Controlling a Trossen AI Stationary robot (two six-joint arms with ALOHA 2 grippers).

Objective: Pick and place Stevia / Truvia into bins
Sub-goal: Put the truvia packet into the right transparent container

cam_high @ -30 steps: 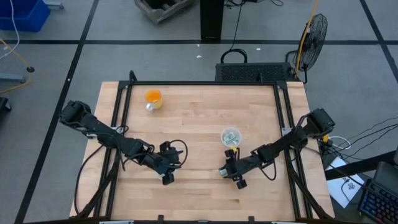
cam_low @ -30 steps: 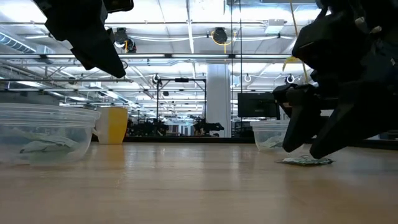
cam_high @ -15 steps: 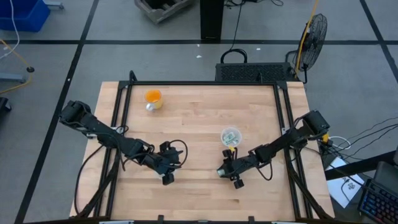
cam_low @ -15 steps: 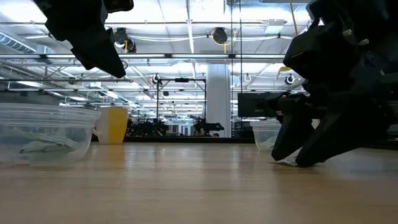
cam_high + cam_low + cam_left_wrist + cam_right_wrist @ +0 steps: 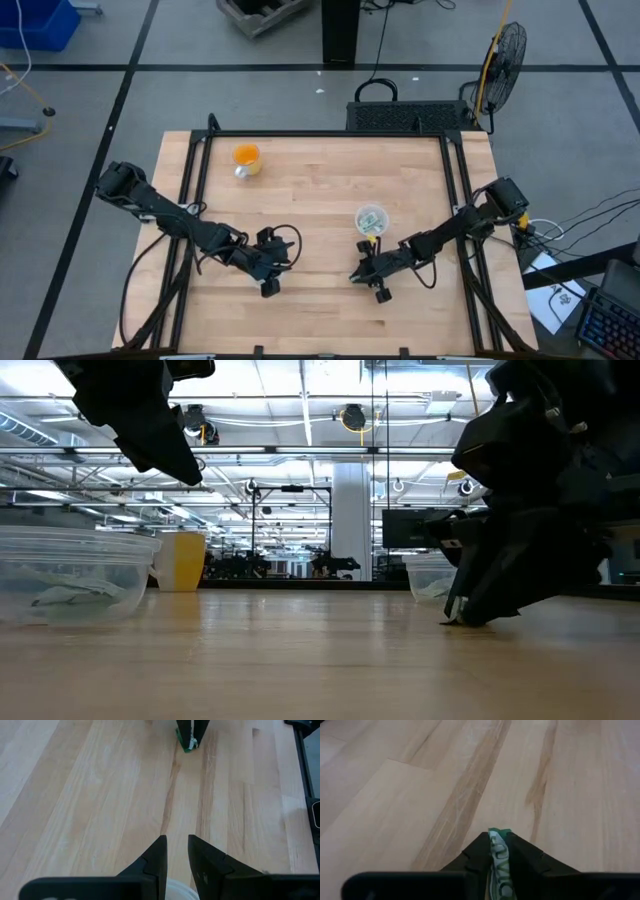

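Observation:
A green Stevia packet [image 5: 498, 854] stands on edge between the fingers of my right gripper [image 5: 356, 275], low over the near middle of the table. It also shows far off in the left wrist view as a green packet [image 5: 187, 743]. One clear bin [image 5: 371, 219] with packets inside stands just beyond that gripper. A second clear bin [image 5: 70, 575], also holding packets, sits under my left gripper [image 5: 268, 287], and its rim [image 5: 176, 891] shows below the fingers. My left gripper [image 5: 175, 852] hangs narrowly open with nothing between its fingers. My right gripper pinches the green packet between its two fingers by its flat faces [image 5: 496, 845]. One end of the packet sticks out past the fingertips. The fingers slant down from the table's right side, with their tips [image 5: 462, 616] at the tabletop. I cannot tell whether the packet is clear of the wood.
An orange cup [image 5: 247, 158] stands at the far left of the table. Black frame rails [image 5: 192, 190] run along both sides. Bare wood lies between the two grippers and across the far middle.
My right gripper has moved slightly toward the table's left edge and down onto the packet, then shut on it. The packet, which lay flat on the wood, now stands on edge between the fingers.

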